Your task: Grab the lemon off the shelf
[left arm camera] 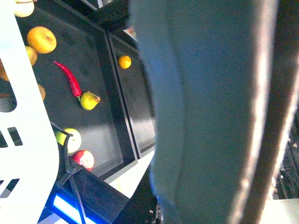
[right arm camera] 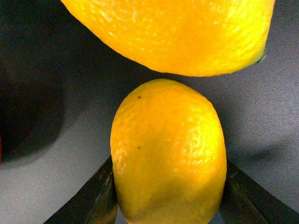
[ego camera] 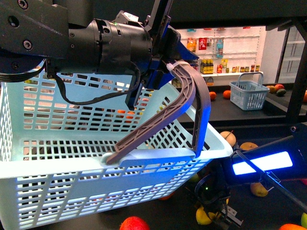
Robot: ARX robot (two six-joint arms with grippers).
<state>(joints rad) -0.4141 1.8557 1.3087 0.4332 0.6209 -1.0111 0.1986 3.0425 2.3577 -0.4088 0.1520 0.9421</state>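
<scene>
Holding a white slotted basket (ego camera: 96,158) up off the shelf (ego camera: 268,112), the left gripper (ego camera: 173,61) was clamped on the grey handle (ego camera: 184,103), which arched down to the basket's near rim. The basket filled most of the front view and looked tilted. Left wrist view was mostly a blurred close-up of the handle (left arm camera: 205,112), with the basket wall (left arm camera: 23,116) at one edge.

Lower down on the robot's right, the right arm with a lit blue strip (ego camera: 263,163) reached onto a dark shelf tray. The right gripper (ego camera: 213,213) sat at the lemon (ego camera: 203,216). In the right wrist view the lemon (right arm camera: 168,154) lay on the grey tray surface (right arm camera: 46,130) between the two dark fingers (right arm camera: 93,200), one pressed to each side, so the jaws were closed on it. A second yellow fruit (right arm camera: 173,32) lay just past the lemon; could not tell if they touched.

Other produce on the trays, seen from the left wrist: red chili (left arm camera: 69,78), yellow-green pear (left arm camera: 88,100) just beside the chili's stem end, green apple (left arm camera: 69,139), red apple (left arm camera: 83,158), big orange fruit (left arm camera: 41,39), and a small orange (left arm camera: 124,61) alone on the next tray.

Front view background: a small blue-grey basket (ego camera: 249,93) on the upper tier and white wall shelves of bottles (ego camera: 216,52) behind
</scene>
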